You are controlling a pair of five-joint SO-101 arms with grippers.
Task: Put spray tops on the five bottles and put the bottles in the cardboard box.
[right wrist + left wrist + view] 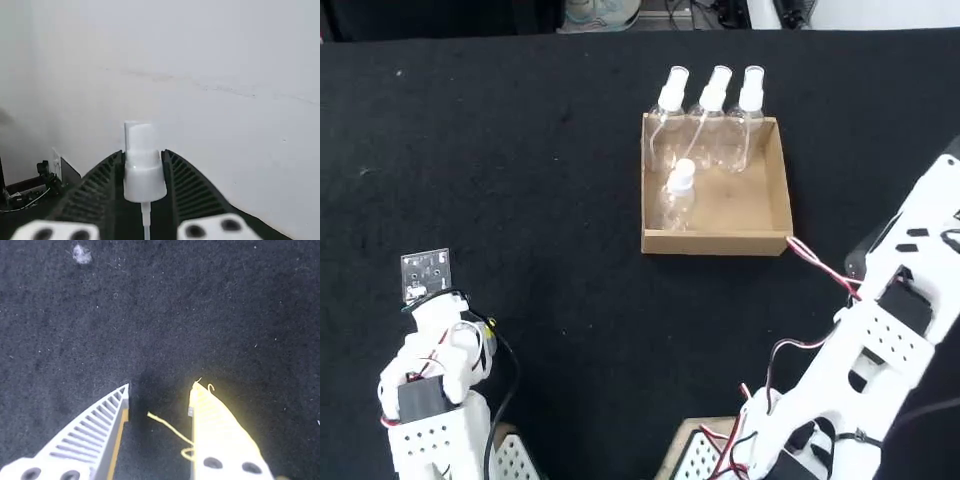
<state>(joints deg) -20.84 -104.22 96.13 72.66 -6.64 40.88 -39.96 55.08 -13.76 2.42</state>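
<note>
**Spray top held aloft; four capped bottles in the box**

The right gripper point(142, 154) pinches a white spray top point(143, 175) by its collar, one finger on each side. The nozzle points up and the thin tube point(145, 220) hangs down between the fingers. A pale wall lies behind it, so we judge this gripper to be raised well above the table point(520, 150). The left gripper point(160, 387) is spread and holds nothing, with its tips just over the black cloth. In the high view the cardboard box point(715, 243) holds three bottles point(705, 135) upright along its far wall. A fourth bottle point(677, 200) stands nearer the front, toward the left wall. All four carry tops.

We take the step in hand to be fitting this top to the fifth bottle. To do it well:

- **Grip:** keep the collar level so that the tube hangs straight.
- **Approach:** bring the tube's tip over the bottle's mouth and feed it in before the collar comes down.
- **Descent:** a slow, vertical descent should keep the tube from catching on the rim.
- **Support:** the bottle is light and likely to tip, so the free gripper should steady its body while the top is seated.
- **Placement:** the bare floor at the box's front right looks the natural place for it.
</note>
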